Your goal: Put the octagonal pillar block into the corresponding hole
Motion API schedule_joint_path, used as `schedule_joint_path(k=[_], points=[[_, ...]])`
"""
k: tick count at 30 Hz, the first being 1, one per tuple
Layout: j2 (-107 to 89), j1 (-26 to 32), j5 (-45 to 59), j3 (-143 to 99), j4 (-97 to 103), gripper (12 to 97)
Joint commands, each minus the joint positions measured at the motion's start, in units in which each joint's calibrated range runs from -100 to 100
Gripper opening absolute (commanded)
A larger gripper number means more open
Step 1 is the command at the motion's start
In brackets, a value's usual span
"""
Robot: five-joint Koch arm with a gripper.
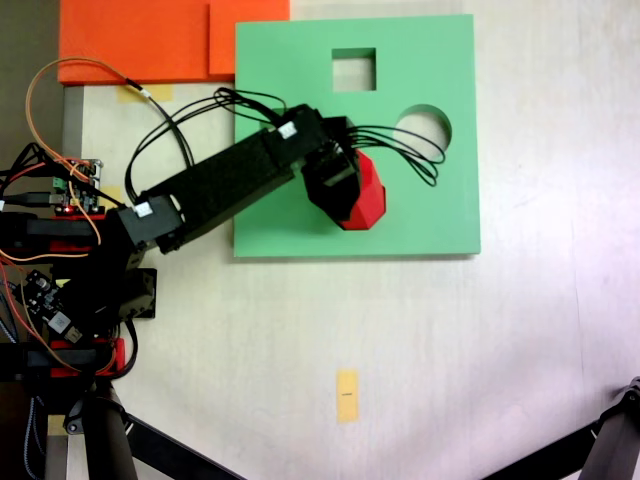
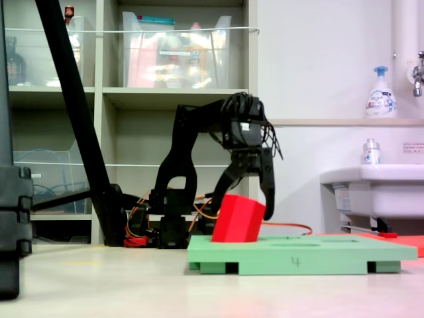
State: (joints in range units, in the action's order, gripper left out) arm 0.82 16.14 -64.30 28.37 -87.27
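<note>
While the red octagonal pillar block [image 2: 237, 218], grasped by the hand [image 2: 246, 207], sits tilted on the green board [image 1: 440, 215], levelling over its hole is advised.

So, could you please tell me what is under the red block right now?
The red block sits tilted on the green board, with the hand around it. Whether a cutout lies beneath is hidden.
</note>
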Motion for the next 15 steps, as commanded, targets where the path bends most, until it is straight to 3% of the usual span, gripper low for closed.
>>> schedule_joint_path(k=[1,5,8,15], points=[[1.13,-0.44,0.15,1.04,-1.46,29.8],[1.69,-0.73,0.15,1.04,-1.27,50.5],[1.69,-0.93,0.15,1.04,-1.17,57.4],[-0.12,-1.22,-0.05,1.04,-1.75,93.9]])
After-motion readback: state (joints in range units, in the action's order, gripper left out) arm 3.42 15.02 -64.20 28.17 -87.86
